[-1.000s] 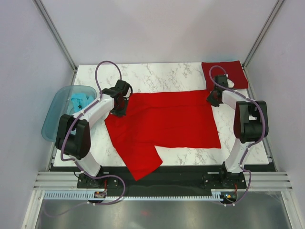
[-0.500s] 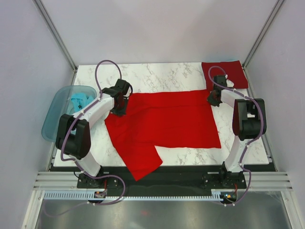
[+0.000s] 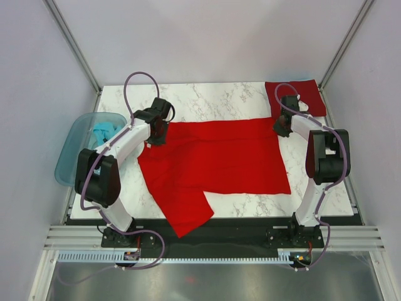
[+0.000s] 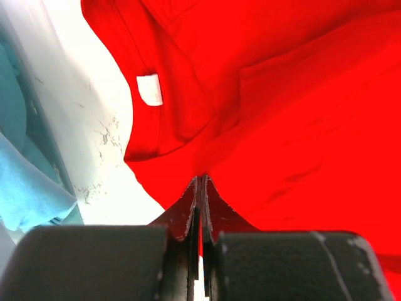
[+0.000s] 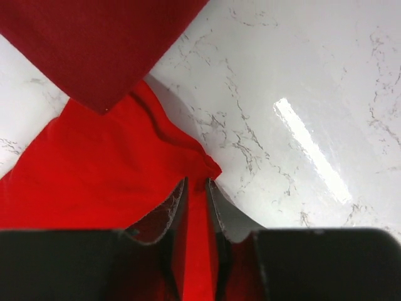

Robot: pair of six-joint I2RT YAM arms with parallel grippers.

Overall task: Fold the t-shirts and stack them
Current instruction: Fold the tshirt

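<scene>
A white marble tabletop (image 3: 213, 97) with grey veining fills the middle of the cell. Just off its left edge sits a translucent blue plastic tub (image 3: 70, 160), tilted a little and overhanging that edge. Pale lilac walls (image 3: 207, 37) rise beyond its far edge and along both sides. Two slanted aluminium posts (image 3: 72, 47) climb from its far corners. A black strip (image 3: 238, 223) runs along its near edge. Nearer than that lie horizontal aluminium rails (image 3: 66, 237), then a white slotted cable duct (image 3: 207, 256), then a dull grey metal sheet (image 3: 219, 282) nearest the camera.
</scene>
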